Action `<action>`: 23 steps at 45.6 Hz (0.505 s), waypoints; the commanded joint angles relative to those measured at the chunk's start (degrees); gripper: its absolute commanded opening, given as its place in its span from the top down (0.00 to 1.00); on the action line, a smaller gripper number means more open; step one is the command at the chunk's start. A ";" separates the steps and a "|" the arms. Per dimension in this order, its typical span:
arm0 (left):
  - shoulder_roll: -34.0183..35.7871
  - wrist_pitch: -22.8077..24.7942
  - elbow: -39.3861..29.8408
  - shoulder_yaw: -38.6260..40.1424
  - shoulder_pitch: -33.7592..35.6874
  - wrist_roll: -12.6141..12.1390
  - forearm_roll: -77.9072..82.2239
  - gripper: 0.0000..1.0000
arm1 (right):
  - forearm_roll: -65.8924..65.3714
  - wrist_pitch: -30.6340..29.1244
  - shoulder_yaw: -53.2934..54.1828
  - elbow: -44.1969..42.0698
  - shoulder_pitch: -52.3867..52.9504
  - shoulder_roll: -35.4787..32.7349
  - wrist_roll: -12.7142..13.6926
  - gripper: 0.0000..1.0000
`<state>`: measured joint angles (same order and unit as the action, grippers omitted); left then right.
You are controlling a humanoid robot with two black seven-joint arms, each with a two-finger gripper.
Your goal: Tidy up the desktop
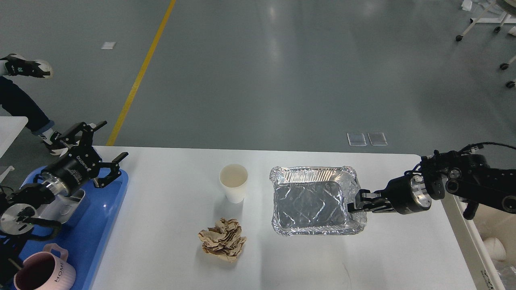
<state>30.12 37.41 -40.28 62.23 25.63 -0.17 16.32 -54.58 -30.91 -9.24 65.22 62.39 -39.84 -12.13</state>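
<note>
White-grey and smooth, the desktop (161, 225) fills the lower frame as a wide rectangle with rounded far corners. Beyond its far edge lies a glossy grey-green floor (282, 72) carrying a yellow line (139, 76) and two pale rectangular patches.

Left of the left gripper (102, 155), a seated person's leg and shoe (28, 67) enter at the frame edge. Behind the right gripper (355, 203), wheeled white stands occupy the far corner of the room.

A blue plastic tray (100, 225) sits on the desktop's left edge, directly under the left gripper. A pink mug (42, 272), matte and handled, stands at the tray's near end, well below that gripper.

An aluminium foil tray (310, 201), rectangular with a crimped, crinkled rim and embossed base, lies right of centre. The right gripper is clamped on its right rim, one finger inside the wall and one outside; that corner of foil is bent.

A white paper cup (234, 182), tapered and upright, stands just left of the foil tray, well apart from the left gripper. A crumpled brown paper ball (222, 239), heavily creased, lies nearer than the cup, apart from it.

The left gripper hangs above the blue tray's far end with fingers spread wide, holding nothing.

A beige bin (494, 241) sits off the desktop's right edge, below the right arm
</note>
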 commanded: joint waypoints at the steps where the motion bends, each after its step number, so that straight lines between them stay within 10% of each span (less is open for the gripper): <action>1: 10.47 -0.23 -8.39 -0.88 -5.66 -0.71 0.11 0.02 | 0.00 -0.03 -0.08 0.00 -0.07 0.02 0.00 1.00; 23: 48.97 6.97 -13.95 -0.88 -26.15 0.26 0.20 0.02 | 0.09 0.59 0.27 -0.09 -0.60 0.64 0.09 1.00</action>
<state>71.40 41.33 -54.54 61.26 2.98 -0.57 16.49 -54.57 -30.78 -9.44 65.14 61.62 -39.48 -12.07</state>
